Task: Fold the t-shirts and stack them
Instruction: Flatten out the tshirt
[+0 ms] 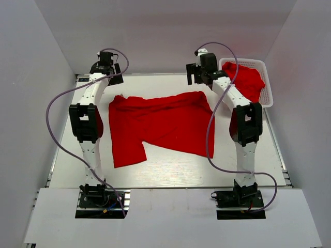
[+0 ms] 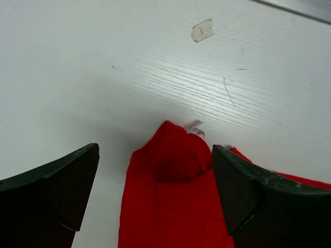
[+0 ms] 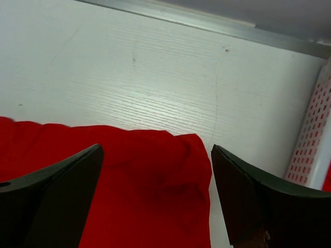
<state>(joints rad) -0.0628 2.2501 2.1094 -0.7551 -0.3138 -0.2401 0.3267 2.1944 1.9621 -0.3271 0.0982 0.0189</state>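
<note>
Both pincers stand wide apart and hold nothing. Your left pincer [image 2: 154, 149] hangs over a humped corner of the shirt [image 1: 165, 124] near the counter's [image 1: 170, 173] far-left corner. Your right pincer [image 3: 156, 148] hangs over the shirt's bunched opposite corner by the far edge, close to the basket [image 1: 268, 85].

The shirt lies spread across the middle of the counter, nearer the far edge than the near one. It is crooked and rumpled, with one sleeve trailing toward the near-left. A second shirt [image 1: 245, 77] sits crumpled in the basket at the far-right corner.

Watch these as you go on:

- **Uneven fold:** the cloth is skewed, so folding it as it lies will likely give a lopsided packet that stacks badly.
- **Partial grab:** both corners are doubled over, so closing there may take one layer only, or just the small label [image 2: 194, 126] poking out at the left corner.
- **Basket knock:** your right pincer has little room on that side, and a wide swing could shove the basket.
- **Cable drag:** the right arm's cable [image 1: 209, 137] hangs across the shirt's right edge and could pull it askew.
</note>
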